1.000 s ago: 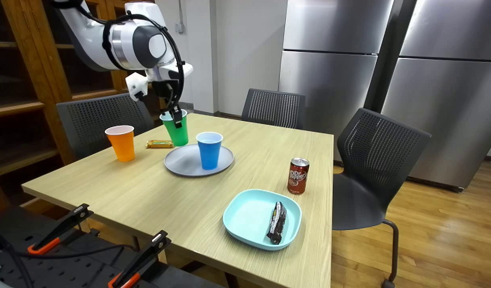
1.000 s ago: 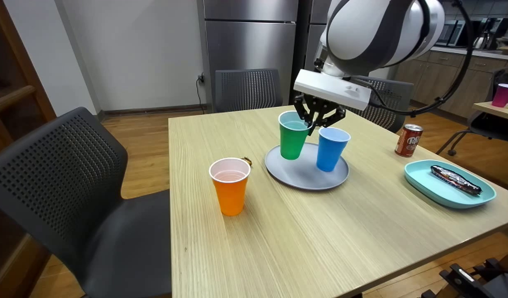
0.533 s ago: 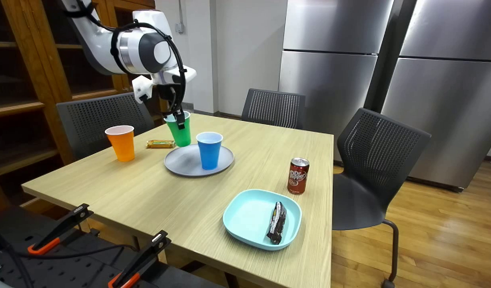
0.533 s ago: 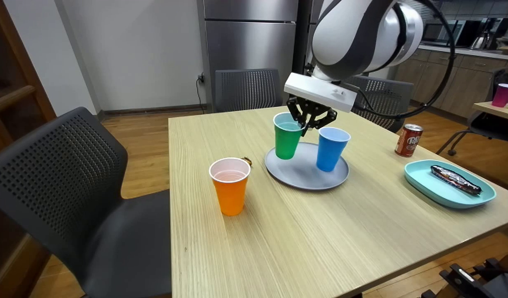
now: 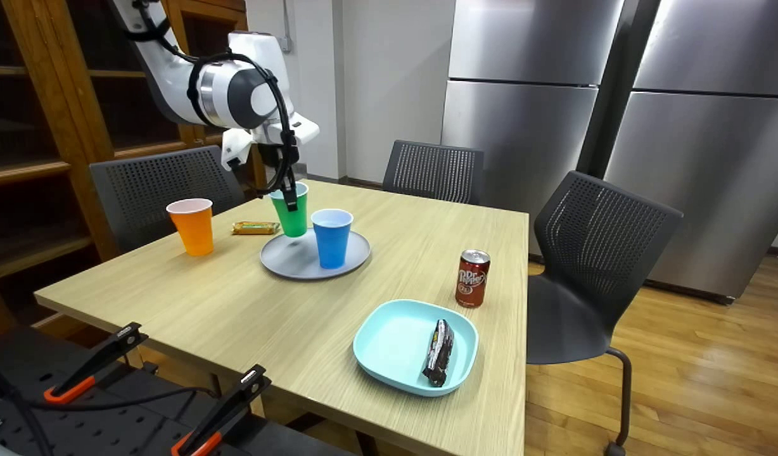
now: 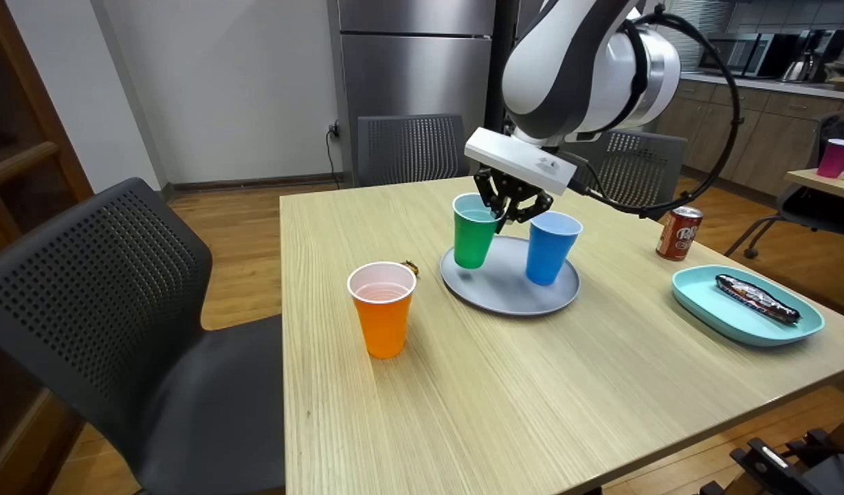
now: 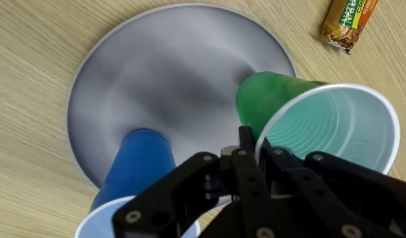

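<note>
My gripper (image 7: pixel 256 141) is shut on the near wall of the green cup (image 7: pixel 261 96), one finger inside the rim and one outside. In both exterior views the green cup (image 6: pixel 471 242) is held close over the grey plate (image 6: pixel 504 295), near its edge. Whether its bottom touches the plate, I cannot tell. A blue cup (image 5: pixel 331 240) stands on that plate, beside the green one. In the wrist view the blue cup (image 7: pixel 140 162) is partly covered by the gripper's linkage. A wrapped granola bar (image 7: pixel 348 21) lies on the table just off the plate.
An orange cup (image 6: pixel 383 316) stands on the table (image 6: pixel 477 412). A soda can (image 5: pixel 472 278) is near a turquoise tray (image 5: pixel 389 335), which holds a dark wrapped bar (image 5: pixel 438 354). Chairs surround the table, one chair (image 5: pixel 592 272) by its side.
The arm has carried the green cup further in over the plate, beside the blue cup, and has lowered slightly in the last half second. Other objects stayed put.
</note>
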`<action>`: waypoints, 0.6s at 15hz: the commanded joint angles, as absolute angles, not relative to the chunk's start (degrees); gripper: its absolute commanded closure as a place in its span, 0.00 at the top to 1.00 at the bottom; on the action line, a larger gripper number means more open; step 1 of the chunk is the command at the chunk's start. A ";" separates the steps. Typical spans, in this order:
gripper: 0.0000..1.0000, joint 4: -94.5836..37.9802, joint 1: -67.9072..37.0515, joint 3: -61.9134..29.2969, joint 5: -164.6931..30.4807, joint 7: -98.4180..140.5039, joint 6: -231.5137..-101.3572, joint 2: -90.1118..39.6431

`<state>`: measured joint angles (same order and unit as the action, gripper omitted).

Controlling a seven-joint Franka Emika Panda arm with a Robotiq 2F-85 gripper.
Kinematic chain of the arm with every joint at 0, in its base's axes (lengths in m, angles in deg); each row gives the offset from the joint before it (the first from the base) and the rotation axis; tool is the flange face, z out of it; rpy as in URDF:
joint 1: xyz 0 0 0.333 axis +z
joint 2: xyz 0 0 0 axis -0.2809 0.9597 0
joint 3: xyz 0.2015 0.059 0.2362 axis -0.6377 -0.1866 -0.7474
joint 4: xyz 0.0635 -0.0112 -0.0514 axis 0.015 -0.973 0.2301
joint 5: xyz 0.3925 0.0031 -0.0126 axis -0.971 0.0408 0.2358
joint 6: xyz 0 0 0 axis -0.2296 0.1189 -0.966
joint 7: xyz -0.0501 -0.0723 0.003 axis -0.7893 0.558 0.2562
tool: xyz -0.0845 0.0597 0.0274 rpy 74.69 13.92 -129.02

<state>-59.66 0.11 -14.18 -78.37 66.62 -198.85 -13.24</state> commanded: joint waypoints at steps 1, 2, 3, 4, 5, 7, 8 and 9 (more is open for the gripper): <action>0.01 -57.72 -1.82 -15.88 -80.54 66.16 -198.56 -11.77; 0.01 -57.64 -2.00 -16.00 -80.88 66.11 -198.61 -11.55; 0.01 -57.57 -2.17 -16.13 -81.18 66.04 -198.66 -11.33; 0.01 -57.50 -2.24 -16.20 -81.40 66.03 -198.64 -11.16; 0.01 -57.44 -2.29 -16.21 -81.62 66.13 -198.57 -11.04; 0.01 -57.22 -2.56 -16.51 -82.21 66.03 -198.30 -10.73; 0.01 -57.19 -2.69 -16.68 -82.45 65.98 -198.27 -10.62; 0.01 -57.20 -2.85 -16.91 -82.62 65.81 -198.24 -10.55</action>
